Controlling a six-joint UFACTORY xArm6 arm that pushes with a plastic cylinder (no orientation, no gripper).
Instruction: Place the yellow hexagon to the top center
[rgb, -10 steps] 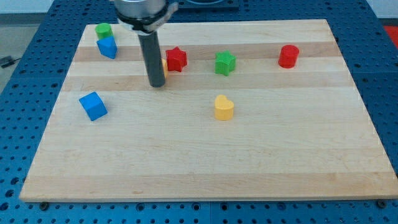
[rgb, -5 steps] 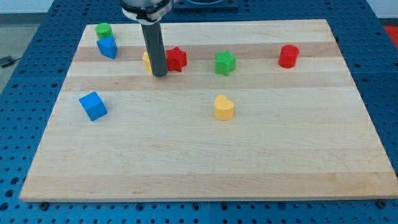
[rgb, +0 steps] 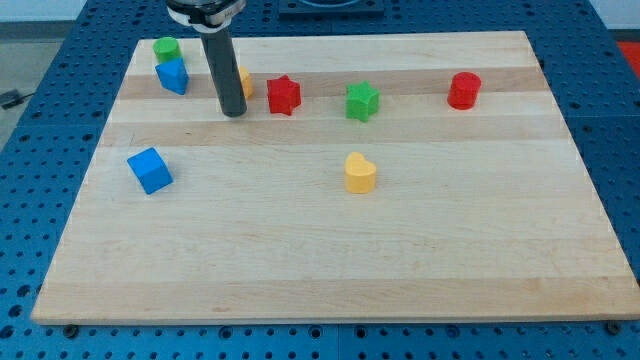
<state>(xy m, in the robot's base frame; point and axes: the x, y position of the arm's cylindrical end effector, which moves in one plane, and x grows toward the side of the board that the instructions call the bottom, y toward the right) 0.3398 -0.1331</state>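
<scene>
The yellow hexagon (rgb: 245, 82) lies near the view's top, left of centre, mostly hidden behind my rod; only its right edge shows. My tip (rgb: 234, 112) rests on the board just below and left of the hexagon, close to it. A red star (rgb: 283, 95) sits just to the hexagon's right.
A green star (rgb: 362, 101) and a red cylinder (rgb: 464, 90) lie further right along the top band. A green block (rgb: 166, 48) and a blue block (rgb: 172, 76) sit at the top left. A blue cube (rgb: 150, 169) is at the left. A yellow heart-shaped block (rgb: 360, 173) is near the centre.
My rod has moved to the left, from right of the yellow hexagon to its left side. The hexagon has shifted slightly up. The other blocks have not moved.
</scene>
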